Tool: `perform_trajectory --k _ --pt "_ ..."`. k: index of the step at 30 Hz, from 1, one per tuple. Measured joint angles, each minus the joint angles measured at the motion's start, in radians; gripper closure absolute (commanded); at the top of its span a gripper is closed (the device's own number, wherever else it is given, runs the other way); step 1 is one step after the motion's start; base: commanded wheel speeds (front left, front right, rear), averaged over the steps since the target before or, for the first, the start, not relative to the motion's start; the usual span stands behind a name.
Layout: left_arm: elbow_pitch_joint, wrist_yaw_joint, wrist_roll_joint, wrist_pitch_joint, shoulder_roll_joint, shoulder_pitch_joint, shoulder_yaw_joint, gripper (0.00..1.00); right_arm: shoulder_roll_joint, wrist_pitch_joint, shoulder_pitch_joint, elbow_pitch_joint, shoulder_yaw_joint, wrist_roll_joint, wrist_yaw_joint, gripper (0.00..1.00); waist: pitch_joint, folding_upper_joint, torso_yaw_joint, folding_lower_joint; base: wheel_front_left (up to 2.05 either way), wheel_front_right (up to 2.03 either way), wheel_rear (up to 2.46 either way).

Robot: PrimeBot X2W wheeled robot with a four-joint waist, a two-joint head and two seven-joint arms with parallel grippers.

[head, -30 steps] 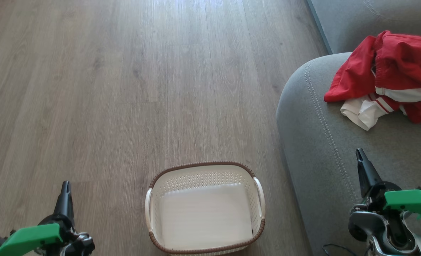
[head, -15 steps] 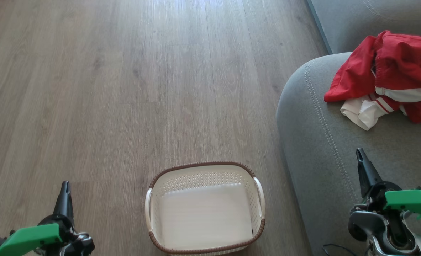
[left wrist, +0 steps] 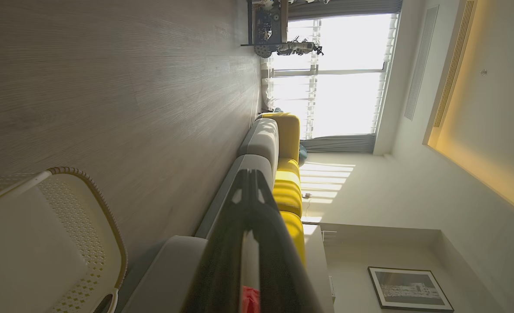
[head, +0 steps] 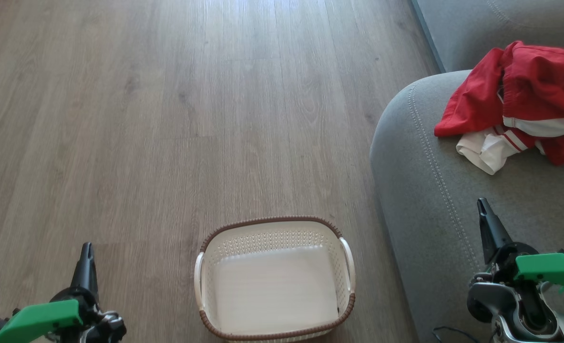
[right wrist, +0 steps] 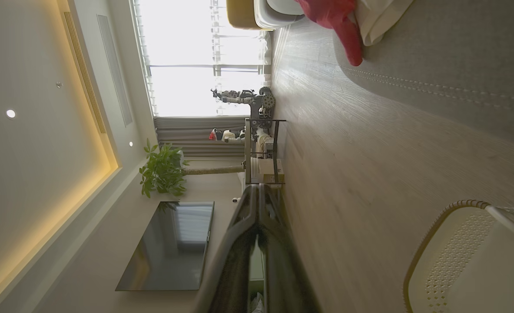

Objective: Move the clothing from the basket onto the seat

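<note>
The wood-plank floor [head: 167, 119] carries the basket [head: 272, 220], white and perforated with a brown rim, standing upright just beside the grey sofa seat [head: 429, 200]. On the seat lies the clothing [head: 534, 81], a crumpled red heap with white trim, near the cushion's rounded edge.

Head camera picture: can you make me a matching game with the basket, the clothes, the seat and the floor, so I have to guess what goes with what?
Things
1. basket
2. clothes
3. seat
4. floor

What fits
A. red and white, in a heap on the seat
B. wood-look planks
C. empty, standing on the floor
D. grey, with stitched seams

Right pairs: 1-C, 2-A, 3-D, 4-B
</note>
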Motion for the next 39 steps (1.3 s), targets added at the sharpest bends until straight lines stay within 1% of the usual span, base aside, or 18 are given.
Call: perform_trajectory --k 29,39 --pt "0.000 0.000 0.000 0.000 -0.002 0.000 0.004 1.00 -0.019 -0.023 0.000 -0.004 0.034 0.029 0.000 1.00 0.000 0.0000 0.000 0.0000 0.00 0.00 0.00" --pt "0.000 0.000 0.000 0.000 -0.003 0.000 0.005 1.00 -0.035 -0.034 0.000 -0.007 0.043 0.036 0.000 1.00 0.000 0.0000 0.000 0.0000 0.00 0.00 0.00"
